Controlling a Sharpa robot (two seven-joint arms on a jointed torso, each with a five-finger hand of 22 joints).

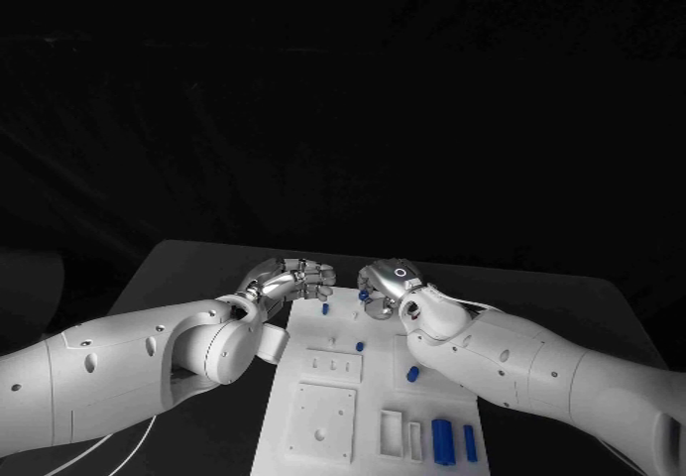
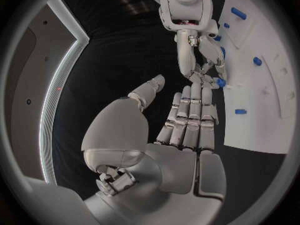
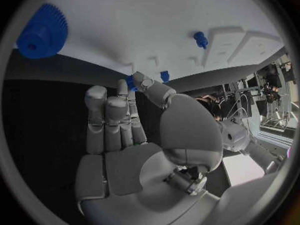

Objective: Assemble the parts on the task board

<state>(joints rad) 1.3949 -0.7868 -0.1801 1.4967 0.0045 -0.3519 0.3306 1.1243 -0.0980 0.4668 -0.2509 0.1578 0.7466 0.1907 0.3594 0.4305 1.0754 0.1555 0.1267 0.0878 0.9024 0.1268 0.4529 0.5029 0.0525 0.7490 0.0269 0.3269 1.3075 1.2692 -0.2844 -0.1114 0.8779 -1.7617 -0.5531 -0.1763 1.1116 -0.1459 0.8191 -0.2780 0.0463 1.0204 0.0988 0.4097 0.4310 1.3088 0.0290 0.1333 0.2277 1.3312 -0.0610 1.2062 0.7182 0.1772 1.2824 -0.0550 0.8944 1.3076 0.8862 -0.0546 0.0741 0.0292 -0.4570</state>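
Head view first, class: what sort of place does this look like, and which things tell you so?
Probably a robotics lab test bench. A white task board with cut-out slots lies on a black table, small blue parts rest on it, and two robot hands, left hand and right hand, work at its far end.

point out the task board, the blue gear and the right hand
task board (image 1: pixel 322 421): head view, bare white face of a raised square block.
blue gear (image 3: pixel 42 31): right wrist view, middle of its toothed body.
right hand (image 1: pixel 386 283): head view, back of the hand.
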